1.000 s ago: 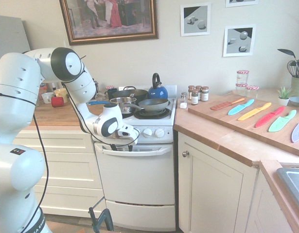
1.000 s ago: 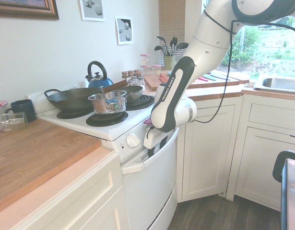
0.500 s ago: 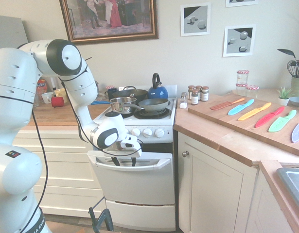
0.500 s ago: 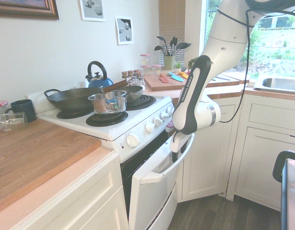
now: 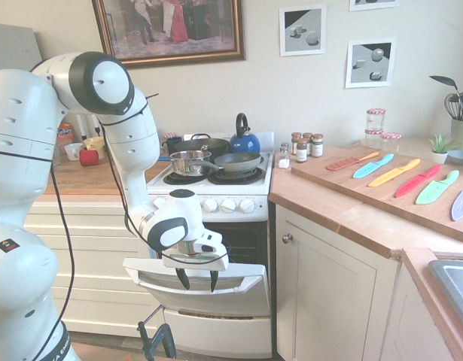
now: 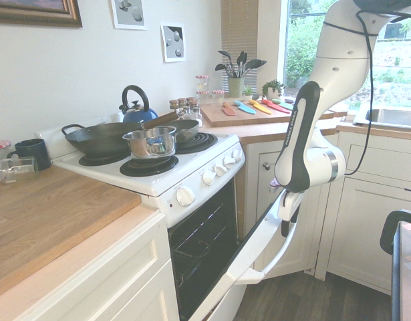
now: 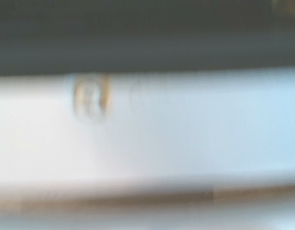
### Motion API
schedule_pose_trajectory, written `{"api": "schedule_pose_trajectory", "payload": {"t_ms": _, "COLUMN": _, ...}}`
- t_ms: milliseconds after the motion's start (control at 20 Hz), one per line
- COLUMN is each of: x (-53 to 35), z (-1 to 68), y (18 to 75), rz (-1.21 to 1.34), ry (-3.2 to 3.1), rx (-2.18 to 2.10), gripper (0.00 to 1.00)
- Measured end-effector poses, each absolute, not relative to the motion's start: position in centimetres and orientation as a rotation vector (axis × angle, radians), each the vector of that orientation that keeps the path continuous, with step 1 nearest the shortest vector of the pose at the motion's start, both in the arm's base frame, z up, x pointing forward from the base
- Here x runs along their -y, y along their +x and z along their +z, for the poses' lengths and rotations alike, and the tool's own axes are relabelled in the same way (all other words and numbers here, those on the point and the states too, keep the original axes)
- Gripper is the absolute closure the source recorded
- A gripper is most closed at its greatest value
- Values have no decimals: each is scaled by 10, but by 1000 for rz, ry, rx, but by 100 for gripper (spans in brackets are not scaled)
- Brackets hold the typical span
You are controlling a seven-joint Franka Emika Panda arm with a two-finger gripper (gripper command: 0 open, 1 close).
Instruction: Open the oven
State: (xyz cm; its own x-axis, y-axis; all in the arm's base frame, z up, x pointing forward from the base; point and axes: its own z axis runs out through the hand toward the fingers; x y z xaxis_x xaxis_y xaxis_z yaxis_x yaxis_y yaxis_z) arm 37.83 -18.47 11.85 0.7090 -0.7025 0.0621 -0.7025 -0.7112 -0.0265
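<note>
Oven: you had it in front of you between the cream drawers (image 5: 88, 263) and the corner cabinet (image 5: 325, 289), its dark inside (image 6: 204, 244) showing.
Door: you had the white door (image 5: 201, 289) tilted outward, part-way down, its top edge well apart from the knobs (image 5: 228, 204).
Tool: your tool (image 5: 197, 281) was at the top of the door, by the handle (image 6: 285, 249), its two dark fingers (image 5: 214, 280) spread; you could not tell whether they touched the handle.
Stovetop: you had a steel pot (image 6: 150, 142), a wok (image 6: 103, 139) and a frying pan (image 5: 239, 162) on the burners, with a blue kettle (image 5: 244, 143) behind.
Counter: on the wooden counter (image 5: 321, 186) you had a board (image 5: 359, 180) with coloured knives (image 5: 394, 173).
</note>
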Motion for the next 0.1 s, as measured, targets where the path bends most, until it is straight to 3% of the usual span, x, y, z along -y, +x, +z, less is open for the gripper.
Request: {"api": "schedule_pose_trajectory", "payload": {"t_ms": 100, "x": 178, "z": 151, "y": 386, "rz": -128, "ry": -2900, "rx": -1093, "gripper": 0}}
